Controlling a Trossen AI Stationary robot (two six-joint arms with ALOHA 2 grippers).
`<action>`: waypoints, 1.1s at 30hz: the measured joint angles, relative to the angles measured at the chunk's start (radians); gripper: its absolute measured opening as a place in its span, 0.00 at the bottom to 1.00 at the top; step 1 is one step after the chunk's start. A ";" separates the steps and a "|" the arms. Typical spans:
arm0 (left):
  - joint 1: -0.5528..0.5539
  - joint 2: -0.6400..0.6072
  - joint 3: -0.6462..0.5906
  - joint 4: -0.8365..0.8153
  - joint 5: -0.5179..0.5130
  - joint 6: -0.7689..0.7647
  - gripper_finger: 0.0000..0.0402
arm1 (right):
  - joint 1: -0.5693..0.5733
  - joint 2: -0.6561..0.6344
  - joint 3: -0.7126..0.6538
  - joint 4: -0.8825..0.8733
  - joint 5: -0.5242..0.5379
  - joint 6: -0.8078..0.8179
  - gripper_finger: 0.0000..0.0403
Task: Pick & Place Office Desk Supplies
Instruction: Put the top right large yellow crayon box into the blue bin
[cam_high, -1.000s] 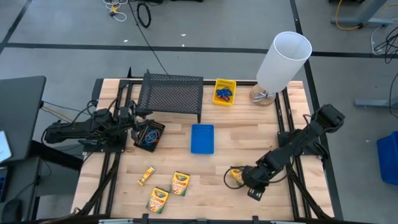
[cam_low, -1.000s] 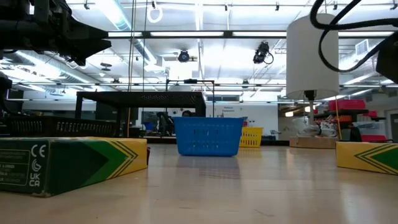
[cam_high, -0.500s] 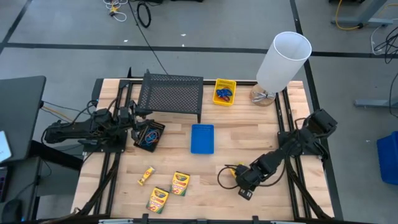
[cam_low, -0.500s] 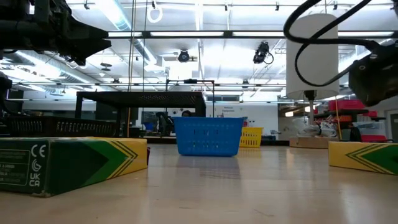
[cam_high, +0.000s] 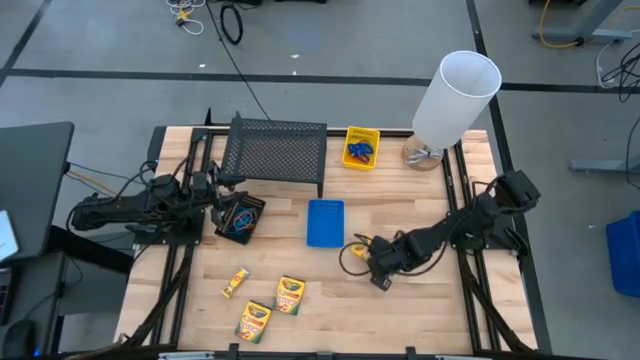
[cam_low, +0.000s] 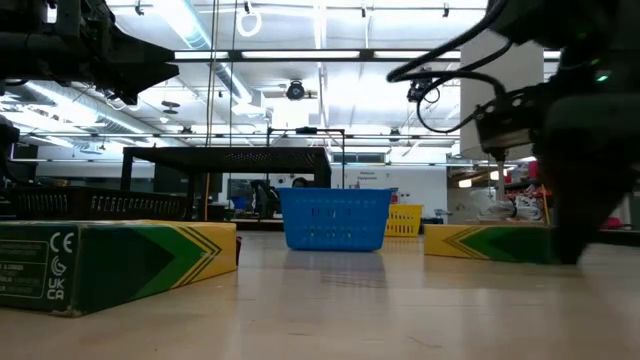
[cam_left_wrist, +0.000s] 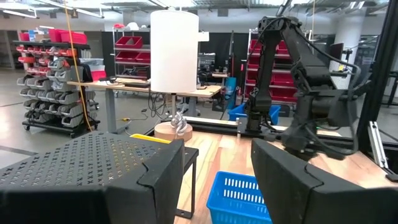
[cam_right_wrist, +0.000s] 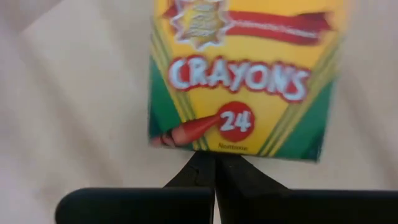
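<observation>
1. The right gripper (cam_high: 372, 266) has its fingers (cam_right_wrist: 214, 171) pressed fully together, tips touching the near edge of a crayon box (cam_right_wrist: 239, 78); nothing sits between them, so it holds nothing.
2. That crayon box (cam_high: 360, 244) lies flat on the table (cam_high: 420, 200), just ahead of the fingertips, near the blue bin (cam_high: 325, 222).
3. Three more crayon boxes lie toward the table's front left: one small tilted box (cam_high: 235, 283) and two larger (cam_high: 290, 295) (cam_high: 254, 320), well apart from the right gripper.
4. The left gripper (cam_high: 215, 190) waits partly open over the left edge, holding nothing, beside the black bin (cam_high: 240, 217).
5. Three bins in all: black, blue, and a yellow bin (cam_high: 361, 147) holding blue loops, beyond the rest.
</observation>
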 joint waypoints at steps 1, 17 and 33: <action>0.000 0.000 0.000 0.000 0.000 0.000 0.48 | -0.011 0.000 -0.001 -0.005 0.018 -0.023 0.00; 0.000 0.000 0.000 0.000 0.000 0.011 0.48 | 0.023 -0.026 -0.006 -0.010 0.051 -0.084 0.01; 0.000 0.000 0.000 0.000 0.000 0.012 0.48 | 0.085 -0.068 0.142 -0.229 0.275 -0.104 0.00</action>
